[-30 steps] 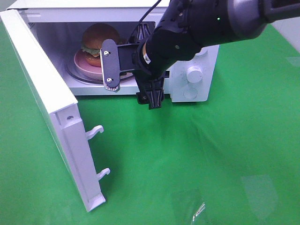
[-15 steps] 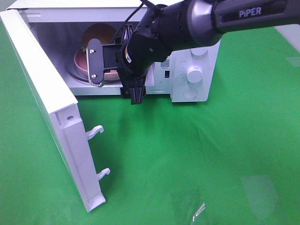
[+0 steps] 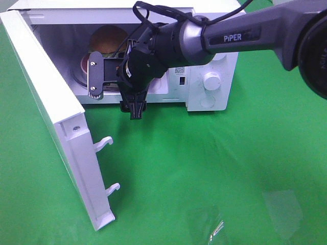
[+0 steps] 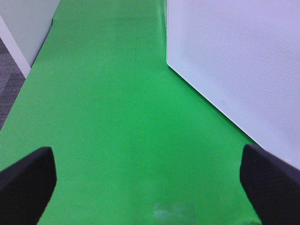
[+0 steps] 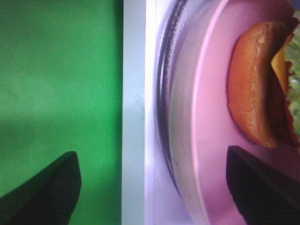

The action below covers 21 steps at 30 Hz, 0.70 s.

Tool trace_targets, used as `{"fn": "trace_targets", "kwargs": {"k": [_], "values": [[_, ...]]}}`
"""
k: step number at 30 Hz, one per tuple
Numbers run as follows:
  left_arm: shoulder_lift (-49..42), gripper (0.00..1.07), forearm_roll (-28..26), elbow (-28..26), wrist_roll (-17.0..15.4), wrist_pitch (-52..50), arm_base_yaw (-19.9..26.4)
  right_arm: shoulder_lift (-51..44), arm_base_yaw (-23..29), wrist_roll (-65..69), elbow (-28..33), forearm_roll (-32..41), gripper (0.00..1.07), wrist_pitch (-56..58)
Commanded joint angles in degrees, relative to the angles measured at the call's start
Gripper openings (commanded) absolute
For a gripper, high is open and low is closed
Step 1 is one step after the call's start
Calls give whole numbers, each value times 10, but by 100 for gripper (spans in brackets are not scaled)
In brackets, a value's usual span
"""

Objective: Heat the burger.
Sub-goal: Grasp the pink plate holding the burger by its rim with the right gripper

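The burger (image 3: 109, 39) sits on a pink plate (image 3: 85, 63) inside the microwave (image 3: 212, 56), toward the back of the chamber. In the high view only the top bun and a part of the plate show, because the right arm (image 3: 240, 35) stands in front of them. In the right wrist view the burger (image 5: 262, 84) is close: a brown bun, a bit of yellow cheese and green lettuce at the edge of the picture. The plate (image 5: 211, 131) lies on a glass turntable (image 5: 168, 93), and the rim of that glass is seen just beside the white sill of the chamber.

The right gripper (image 3: 110, 84) is at the mouth of the microwave, low and in front of the plate. Its fingers are apart and nothing is between them; in the wrist view one dark fingertip (image 5: 47, 192) is over the green cloth and the other is over the plate. Whether a finger touches the plate, I cannot tell.

The door (image 3: 51, 122) hangs wide open on the left, with two white latch hooks (image 3: 104, 143) on its inner edge. At the right of the chamber is a panel with a white knob (image 3: 211, 80).

The microwave stands on a worktop (image 3: 230, 168) with a green cloth. The left gripper (image 4: 150, 180) is seen only in its own wrist view, wide apart and empty, over bare cloth beside the white door (image 4: 234, 61).
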Motion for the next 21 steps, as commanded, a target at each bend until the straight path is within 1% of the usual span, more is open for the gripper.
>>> {"fn": "trace_targets", "kwargs": {"k": [1,10,15,17,18,19,20,21], "values": [[-10,100,-4,1,-2,-8,1,19,-1,-18,-21,16,81,1],[-10,100,-4,1,-2,-8,1,58,-1,-22,-62,47,79,0],[-10,100,-4,1,-2,-8,1,66,-1,-22,-70,57,76,-1],[-10,100,-3,1,-2,-8,1,67,-1,-22,-70,58,67,4],[-10,100,-3,1,-2,-8,1,67,-1,-22,-70,58,67,4],[-10,100,-3,1,-2,-8,1,67,-1,-19,-70,58,59,5],[-10,100,-3,1,-2,-8,1,67,-1,-19,-70,58,59,5],[-10,100,-3,1,-2,-8,1,67,-1,-17,-70,60,54,5]]}}
